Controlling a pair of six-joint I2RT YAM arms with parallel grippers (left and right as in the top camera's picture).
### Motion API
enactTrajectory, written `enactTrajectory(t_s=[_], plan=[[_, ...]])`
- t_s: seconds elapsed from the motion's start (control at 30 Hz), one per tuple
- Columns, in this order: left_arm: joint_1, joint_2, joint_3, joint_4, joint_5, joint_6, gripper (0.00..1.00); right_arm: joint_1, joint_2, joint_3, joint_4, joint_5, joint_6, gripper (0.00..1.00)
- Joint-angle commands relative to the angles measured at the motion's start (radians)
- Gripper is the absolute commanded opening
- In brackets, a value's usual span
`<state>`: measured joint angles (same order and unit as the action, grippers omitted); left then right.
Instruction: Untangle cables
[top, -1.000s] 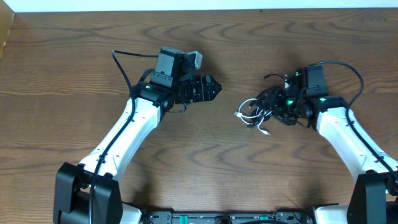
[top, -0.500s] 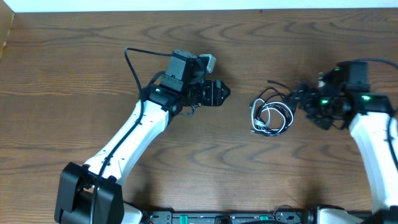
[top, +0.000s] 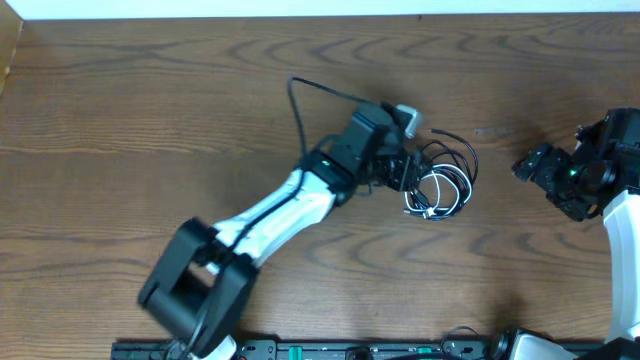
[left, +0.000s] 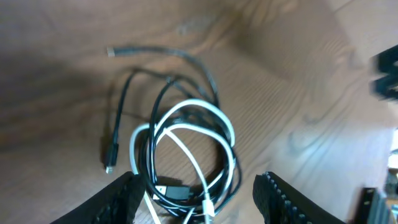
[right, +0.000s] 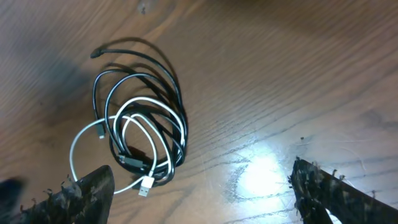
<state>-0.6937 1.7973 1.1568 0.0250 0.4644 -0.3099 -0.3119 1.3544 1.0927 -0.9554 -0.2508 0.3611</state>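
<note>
A tangle of cables (top: 440, 180) lies on the wooden table right of centre: black loops and a white loop with small plug ends. In the left wrist view the cables (left: 180, 149) lie between and just ahead of my open left fingers (left: 199, 199), with nothing held. In the overhead view my left gripper (top: 405, 170) is at the bundle's left edge. My right gripper (top: 530, 165) is open and empty, well to the right of the bundle. The right wrist view shows the cables (right: 140, 134) lying apart from its fingers (right: 205, 193).
The table's left edge has a light wooden rim (top: 10, 50). A white wall strip runs along the far edge (top: 320, 8). The left arm's own thick black wire (top: 310, 90) arcs above its wrist.
My left arm has swung right, up to the cable bundle. My right gripper has let go of the cables and drawn back to the right edge. The bundle now lies loose on the table.
</note>
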Motion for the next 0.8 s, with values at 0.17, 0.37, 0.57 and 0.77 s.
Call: enactTrajectory(t_s=[0.17, 0.37, 0.57, 0.77], plan=[[-0.026, 0.109, 0.013, 0.014, -0.145, 0.007, 0.61, -0.001, 0.000, 0.010, -0.007, -0.014, -0.023, 0.88], [-0.041, 0.175, 0.013, 0.069, -0.145, 0.006, 0.52, -0.001, 0.000, 0.009, -0.004, -0.014, -0.023, 0.89], [-0.088, 0.231, 0.013, 0.135, -0.241, -0.009, 0.50, -0.001, 0.000, 0.008, -0.006, -0.014, -0.023, 0.89], [-0.130, 0.244, 0.013, 0.143, -0.427, -0.009, 0.47, -0.001, 0.000, 0.008, -0.006, -0.014, -0.023, 0.89]])
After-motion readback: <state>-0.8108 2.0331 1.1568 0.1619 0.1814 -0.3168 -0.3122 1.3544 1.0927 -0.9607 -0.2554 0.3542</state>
